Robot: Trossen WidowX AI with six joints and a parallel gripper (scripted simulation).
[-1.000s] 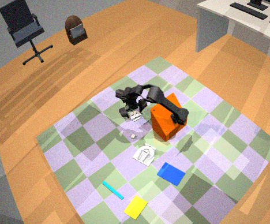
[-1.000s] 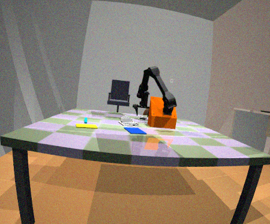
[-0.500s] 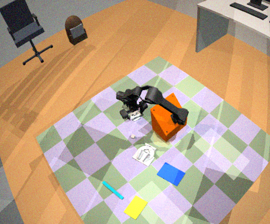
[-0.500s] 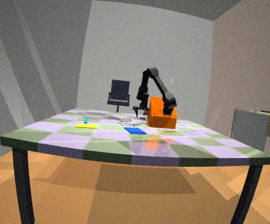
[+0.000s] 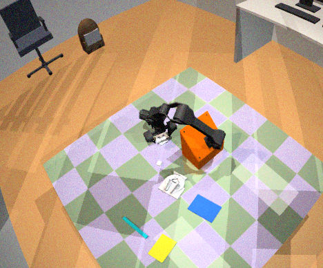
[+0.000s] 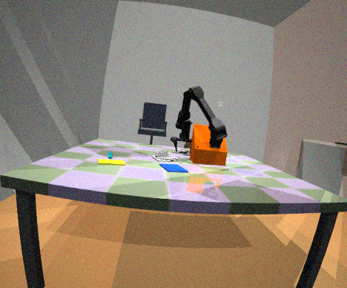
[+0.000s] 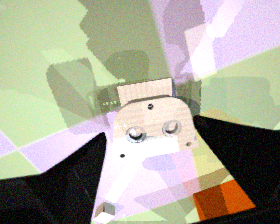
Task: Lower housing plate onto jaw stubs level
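The white housing plate (image 5: 161,139) (image 6: 184,151) (image 7: 157,119) lies apart from the jaw assembly. In the wrist view it has two round holes and a raised block along one edge. My gripper (image 5: 161,135) (image 7: 149,127) is open and points down at the plate, with one fingertip at each side of it in the wrist view. Whether the fingertips are level with the plate cannot be told. The white base (image 5: 163,187) (image 6: 164,156) with grey jaw pieces on it sits nearer the front; whether the jaws are on their pins is too small to tell.
A large orange block (image 5: 199,145) (image 6: 208,156) (image 7: 227,200) stands close beside the gripper, under the arm. A small white cube (image 5: 159,163) (image 7: 105,212) lies between plate and base. A blue sheet (image 5: 204,208) (image 6: 173,168), yellow sheet (image 5: 162,248) (image 6: 111,162) and teal bar (image 5: 135,227) (image 6: 110,154) lie farther off.
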